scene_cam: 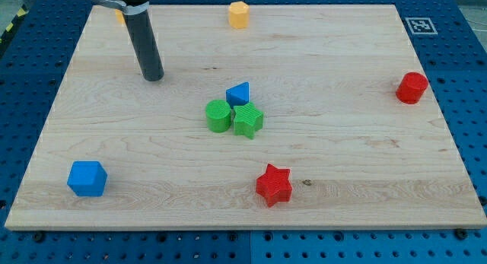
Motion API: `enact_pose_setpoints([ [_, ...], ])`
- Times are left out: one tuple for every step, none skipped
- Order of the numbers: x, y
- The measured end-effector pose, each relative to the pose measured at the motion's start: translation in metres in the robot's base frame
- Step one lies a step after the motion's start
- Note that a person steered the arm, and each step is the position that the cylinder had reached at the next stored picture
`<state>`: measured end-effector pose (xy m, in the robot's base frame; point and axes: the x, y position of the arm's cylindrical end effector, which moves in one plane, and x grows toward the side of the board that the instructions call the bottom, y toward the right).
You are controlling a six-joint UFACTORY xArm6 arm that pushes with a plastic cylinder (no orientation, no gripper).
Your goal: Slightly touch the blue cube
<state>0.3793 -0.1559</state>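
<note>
Dark and straight, the rod comes down from the view's top left and my tip (pixel 154 76) rests on the pale wooden bench (pixel 342 165) in its upper-left part. No hand is fitted to this arm, so nothing opens or shuts and nothing is held; the tip touches no block.

Nearest to the tip, toward the view's right and a little lower, sits a tight cluster near the bench's middle: a blue triangular block (pixel 239 93) at the top, a green cylinder (pixel 218 116) below and to its left, and a green star-like block (pixel 248 120) just beside the cylinder on its right; the three seem to touch.

An orange block (pixel 239 14) stands near the top edge, right of the rod, and a sliver of another orange block (pixel 120 17) peeks out behind the rod.

The blue cube (pixel 87 179) lies in the lower-left corner, well apart from the tip and below it. A red star (pixel 274 185) sits near the bottom edge, right of centre. A red cylinder (pixel 412 88) stands close to the right edge.
</note>
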Motion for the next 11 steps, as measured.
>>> enact_pose_setpoints([
  [0.002,-0.037],
  [0.003,-0.048],
  [0.007,-0.052],
  [0.030,-0.073],
  [0.058,-0.076],
  [0.088,-0.076],
  [0.116,-0.078],
  [0.141,-0.085],
  [0.163,-0.095],
  [0.190,-0.098],
  [0.220,-0.093],
])
